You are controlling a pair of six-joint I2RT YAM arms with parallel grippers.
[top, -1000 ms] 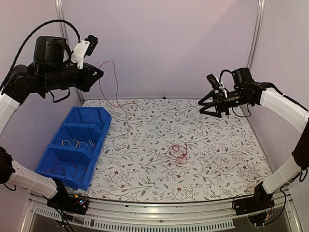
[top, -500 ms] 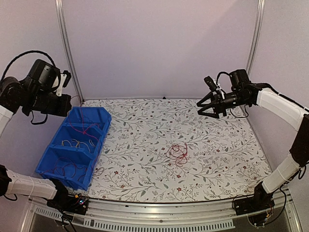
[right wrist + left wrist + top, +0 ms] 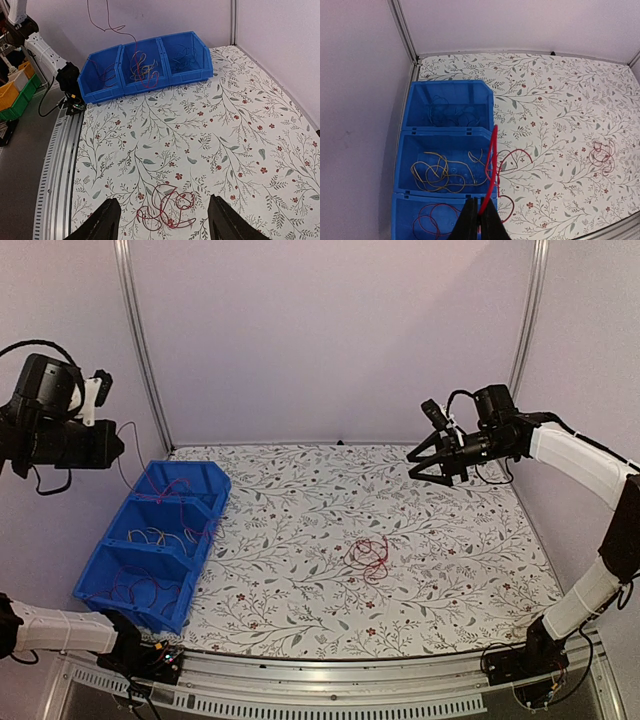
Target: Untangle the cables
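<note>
Left gripper (image 3: 479, 220): clenched on one red cable (image 3: 491, 170), held high off the table's 9 o'clock edge, over the blue bin (image 3: 447, 131).
Held cable: it drops across the bin's middle compartment, and its loops spill over the 3 o'clock wall onto the table (image 3: 450, 570).
Right gripper (image 3: 416, 462): fingers spread and empty, hanging in the air at about 2 o'clock.
Red clump (image 3: 368, 556): knotted, lying near the table's middle, a touch toward 5 o'clock.
Risk, wrong compartment: if it lets go here, I'd expect the cable to land among the yellow wires (image 3: 437, 172), not with the reds at the near end.
Risk, snag: dragging the tail through could hook those yellow wires and pull them out.
Risk, overhang: the tail may stay draped outside the wall.
</note>
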